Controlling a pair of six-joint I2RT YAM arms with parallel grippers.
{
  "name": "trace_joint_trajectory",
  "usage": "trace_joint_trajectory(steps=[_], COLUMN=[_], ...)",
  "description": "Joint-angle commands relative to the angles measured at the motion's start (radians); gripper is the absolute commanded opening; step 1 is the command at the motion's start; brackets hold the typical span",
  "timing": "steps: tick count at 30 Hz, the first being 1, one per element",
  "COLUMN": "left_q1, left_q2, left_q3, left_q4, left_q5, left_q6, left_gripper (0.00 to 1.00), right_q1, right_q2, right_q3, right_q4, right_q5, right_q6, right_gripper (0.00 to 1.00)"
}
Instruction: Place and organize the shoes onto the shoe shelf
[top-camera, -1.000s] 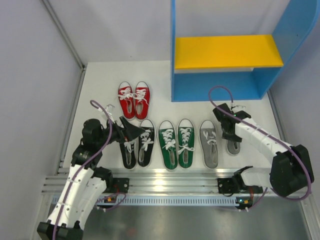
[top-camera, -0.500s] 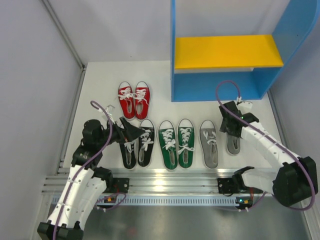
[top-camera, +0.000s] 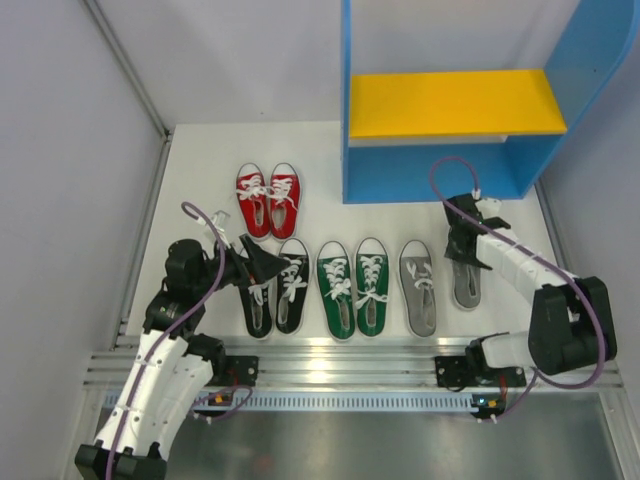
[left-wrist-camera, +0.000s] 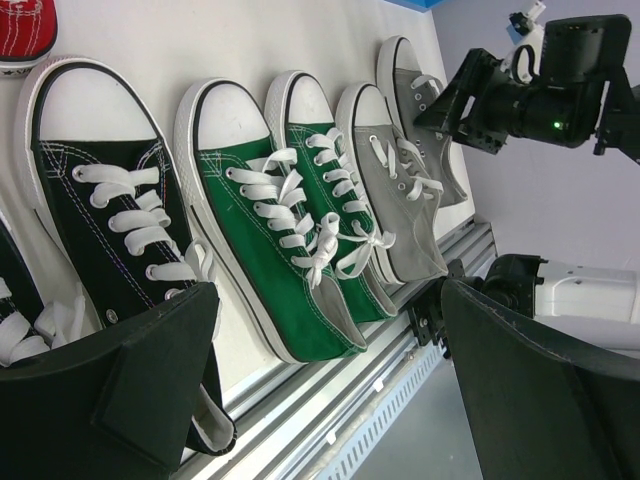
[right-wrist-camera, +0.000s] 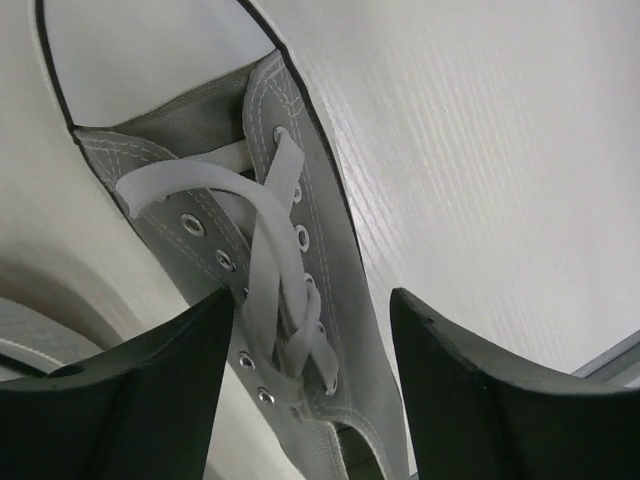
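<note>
- My right claw (top-camera: 466, 243) hangs low over the grey shoe (right-wrist-camera: 300, 250) at the right end of the row. Its fingers (right-wrist-camera: 150, 400) are parted and straddle the laces (right-wrist-camera: 265, 230). Bare surface (right-wrist-camera: 480, 150) shows between the shoe and one finger, so I record the claw as released, grasping nothing.
- Judgement: I stand astride the laced upper because it looks the firmest place to pinch. I take this shoe because it lies nearest the shoe shelf (top-camera: 440, 182), which stands just beyond the claw.
- My left claw (top-camera: 265, 263) is spread wide above the black pair (top-camera: 291, 297), also grasping nothing (a waiting posture, by my reading).
- Between my two claws lie the green pair (top-camera: 352, 287) and the second grey shoe (top-camera: 419, 287). The red pair (top-camera: 268, 198) sits just beyond the left claw.
- All eight shoes rest on the surface with their toes toward the shelf, and its yellow board (top-camera: 455, 102) carries none. Judgement: the task has barely begun.
- Against the frame a second earlier, the right claw has shifted slightly toward the shelf and the arm behind it has swung round. The grey shoe beneath it has not moved, nor has any other shoe. The left arm is unchanged.
</note>
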Motion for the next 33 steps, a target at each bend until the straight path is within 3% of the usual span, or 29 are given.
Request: trace_joint_trajectory(steps=[1,2,4,5,6,7,11,15,24,27,33], left_q1=[-0.004,-0.004,-0.004,-0.004,-0.004,-0.004,-0.004,-0.004,-0.004,-0.004,-0.004], left_q2=[-0.010,-0.014,-0.019,-0.022,-0.022,-0.025,-0.031,-0.034,0.001,-0.003,0.019], left_q3=[-0.002,-0.002,-0.004,-0.002,-0.002,-0.002,0.003,0.001,0.024,0.033,0.045], left_q4=[0.027,0.029,0.024,0.023,0.018,0.017,0.004,0.004,0.003,0.004,0.006], left_q5=[-0.003,-0.004,-0.006,-0.006,-0.004,-0.006,-0.009,-0.015,-0.010,-0.012,-0.015], left_q6=[0.015,0.016,0.018,0.018,0.018,0.018,0.018,0.009,0.019,0.016,0.007], left_gripper=[0.98,0.98,0.98,0.98,0.98,0.98,0.98,0.98,0.98,0.98,0.98], right_q1=[-0.044,-0.046,-0.058,-0.064,-0.075,-0.092,-0.104,-0.103,-0.063,-0.017,-0.011], right_q2=[0.069,0.078,0.107,0.120,0.131,0.147,0.125,0.004,-0.365,-0.487,-0.584], right_q3=[0.008,0.004,-0.002,0.004,0.007,0.014,0.008,-0.024,0.014,0.068,0.269], right_q4=[0.105,0.137,0.168,0.177,0.183,0.186,0.179,0.150,-0.183,-0.278,-0.361], right_q5=[-0.060,-0.071,-0.128,-0.151,-0.172,-0.203,-0.217,-0.228,-0.320,-0.337,-0.377], right_q6=[-0.061,-0.065,-0.085,-0.091,-0.099,-0.105,-0.102,-0.102,-0.010,-0.040,-0.142], right_gripper=[0.60,0.57,0.41,0.30,0.03,0.00,0.00,0.00,0.00,0.00,0.00])
